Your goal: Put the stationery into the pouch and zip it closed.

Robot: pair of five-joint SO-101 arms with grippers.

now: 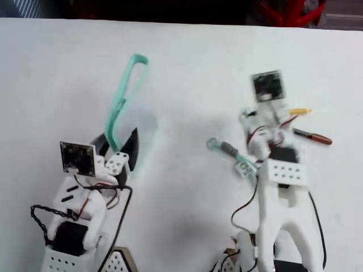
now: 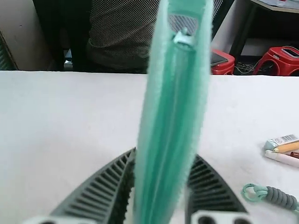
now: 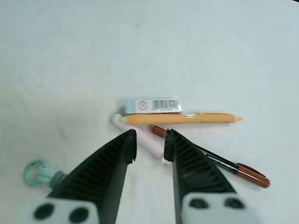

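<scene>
Pouch: clamped upright in left pincer, mouth up for loading.
Right pincer: narrow gap over pens, likely to grab one.

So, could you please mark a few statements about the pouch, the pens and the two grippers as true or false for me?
1. The left gripper is shut on the pouch, which stands on edge. True.
2. The orange pen is inside the pouch. False: it lies on the table beside the eraser.
3. The right gripper hovers open over the table. True.
4. The right gripper holds the brown pen. False: it holds nothing, and the brown pen lies on the table.
</scene>
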